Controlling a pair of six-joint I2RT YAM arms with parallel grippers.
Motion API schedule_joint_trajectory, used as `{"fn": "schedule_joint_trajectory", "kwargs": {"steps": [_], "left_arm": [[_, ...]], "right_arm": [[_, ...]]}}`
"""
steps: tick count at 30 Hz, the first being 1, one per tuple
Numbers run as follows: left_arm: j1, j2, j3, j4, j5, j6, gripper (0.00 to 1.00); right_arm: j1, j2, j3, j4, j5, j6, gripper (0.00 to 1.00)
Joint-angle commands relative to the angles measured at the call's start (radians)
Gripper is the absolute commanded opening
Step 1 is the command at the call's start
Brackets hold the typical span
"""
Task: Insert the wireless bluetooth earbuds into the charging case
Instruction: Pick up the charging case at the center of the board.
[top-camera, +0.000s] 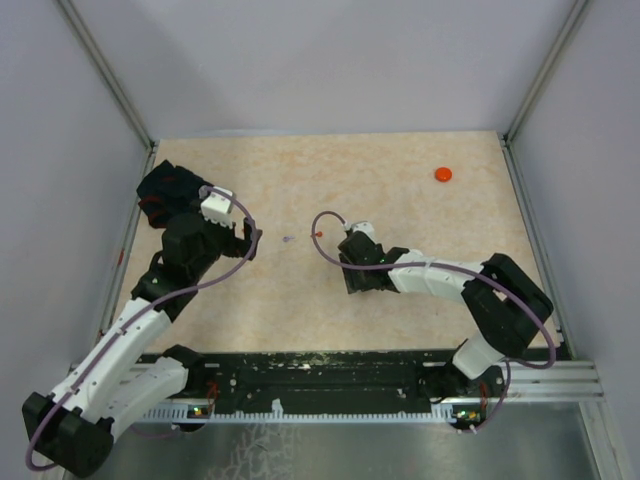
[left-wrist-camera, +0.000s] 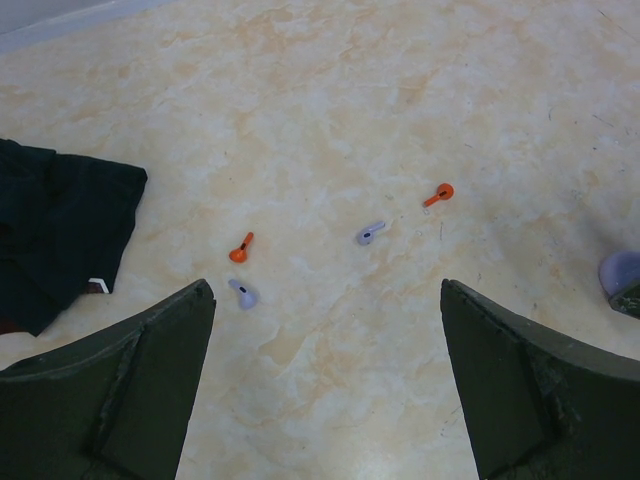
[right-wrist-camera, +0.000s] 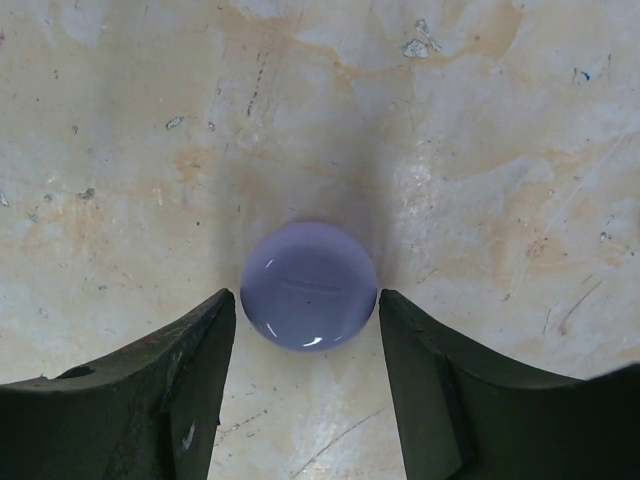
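Several tiny stemmed earbuds lie on the table in the left wrist view: a red one (left-wrist-camera: 240, 248), a pale purple one (left-wrist-camera: 243, 293), another pale purple one (left-wrist-camera: 370, 233) and another red one (left-wrist-camera: 438, 195). My left gripper (left-wrist-camera: 325, 300) is open and empty, hovering just short of them. In the top view only a purple speck (top-camera: 288, 239) and a red speck (top-camera: 318, 234) show. A round pale purple charging case (right-wrist-camera: 308, 286) lies closed on the table. My right gripper (right-wrist-camera: 308, 300) is open, its fingertips close on either side of the case.
A black cloth (left-wrist-camera: 60, 230) lies at the left, by the left wall (top-camera: 165, 190). A round orange disc (top-camera: 443, 174) sits at the far right of the table. The purple case also shows at the right edge of the left wrist view (left-wrist-camera: 620, 272).
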Motion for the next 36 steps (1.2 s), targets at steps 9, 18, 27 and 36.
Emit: {"fn": "schedule_joint_trajectory", "kwargs": {"steps": [9,18,27,36], "left_arm": [[0.008,0.016,0.004,0.019,0.033,-0.012,0.98],[0.009,0.053,0.022,0.005,0.119,-0.045,0.98],[0.008,0.110,0.096,-0.063,0.276,-0.134,0.95],[0.008,0.155,0.188,-0.039,0.394,-0.207,0.92]], "right_arm": [[0.010,0.024,-0.023,0.063,0.064,0.044,0.58],[0.013,0.015,-0.046,0.092,0.051,0.056,0.54],[0.024,-0.093,-0.082,0.188,0.072,-0.035,0.46],[0.041,-0.222,-0.104,0.404,0.064,-0.238,0.45]]}}
